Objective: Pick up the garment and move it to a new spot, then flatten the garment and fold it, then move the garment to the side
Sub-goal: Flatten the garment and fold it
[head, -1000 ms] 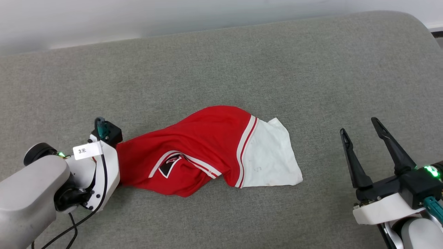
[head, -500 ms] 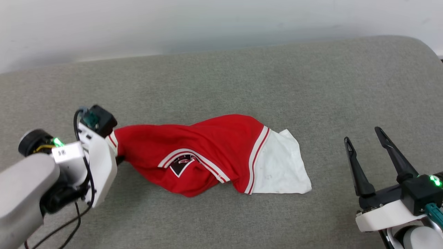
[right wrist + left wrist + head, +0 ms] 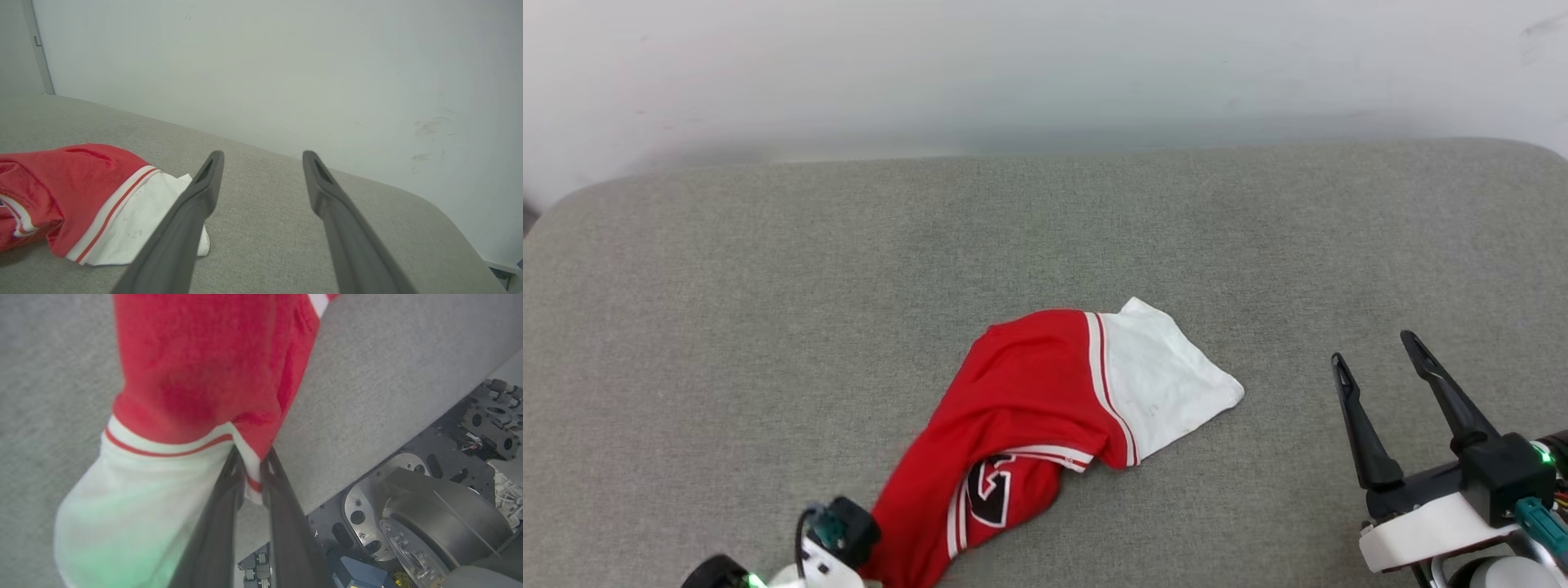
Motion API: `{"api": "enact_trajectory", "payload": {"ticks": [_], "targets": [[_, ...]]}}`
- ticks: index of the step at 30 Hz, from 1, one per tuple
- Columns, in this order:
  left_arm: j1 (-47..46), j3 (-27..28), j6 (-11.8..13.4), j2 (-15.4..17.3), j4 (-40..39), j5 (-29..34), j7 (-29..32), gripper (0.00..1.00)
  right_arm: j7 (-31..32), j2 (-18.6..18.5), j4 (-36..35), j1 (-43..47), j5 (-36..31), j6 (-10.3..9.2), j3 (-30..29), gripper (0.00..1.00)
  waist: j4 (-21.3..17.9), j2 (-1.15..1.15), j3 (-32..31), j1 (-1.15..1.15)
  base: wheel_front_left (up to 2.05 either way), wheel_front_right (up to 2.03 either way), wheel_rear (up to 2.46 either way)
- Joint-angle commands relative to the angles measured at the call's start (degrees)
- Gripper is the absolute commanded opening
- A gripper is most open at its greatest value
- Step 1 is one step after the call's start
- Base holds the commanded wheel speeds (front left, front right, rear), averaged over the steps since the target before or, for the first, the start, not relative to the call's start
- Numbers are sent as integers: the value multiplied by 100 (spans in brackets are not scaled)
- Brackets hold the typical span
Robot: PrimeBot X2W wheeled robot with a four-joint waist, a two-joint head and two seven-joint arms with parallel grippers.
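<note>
The garment [image 3: 1029,416] is a red jersey with a white sleeve and striped trim, bunched on the grey cushion [image 3: 768,286]; part of a black letter shows near its lower end. It trails down to the frame's bottom left, where my left gripper's wrist [image 3: 837,531] sits. In the left wrist view my left gripper [image 3: 252,457] is shut on the garment [image 3: 196,367] at its striped trim, by the cushion's front edge. My right gripper [image 3: 1372,351] stands open at the lower right, apart from the jersey. In the right wrist view the right gripper [image 3: 261,157] is open, with the garment [image 3: 73,183] to its left.
A pale wall [image 3: 1045,73] rises behind the cushion's far edge. The cushion's rounded corners show at far left and far right. Below its front edge the left wrist view shows my metal base and wheel [image 3: 429,522].
The head camera has tilted, shifting the scene. My left gripper has pulled the garment's end toward the cushion's front edge; the jersey now runs diagonally. The right gripper stays open at the right.
</note>
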Motion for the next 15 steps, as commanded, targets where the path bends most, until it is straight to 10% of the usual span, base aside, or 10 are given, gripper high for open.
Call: {"api": "enact_trajectory", "payload": {"ticks": [1, 4, 6, 15], "targets": [[139, -37, -52, -68, 97, 21, 39, 0, -11, -12, 25, 68, 14, -4, 12, 100, -2, 0, -15, 0, 0, 0, 0], [314, -82, -180, -304, 354, 4, -44, 0, -11, -53, 54, 101, 30, -4, -10, 100, 15, 0, -65, 0, 0, 0, 0], [296, 11, -215, -405, 442, 2, -258, 100, -10, -61, 67, 120, 32, -4, -38, 100, 32, 0, -105, 0, 0, 0, 0], [-374, 644, -15, -38, -338, 195, -787, 100, -11, 16, 64, 231, 39, -4, -73, 100, 74, 0, -236, 0, 0, 0, 0]]}}
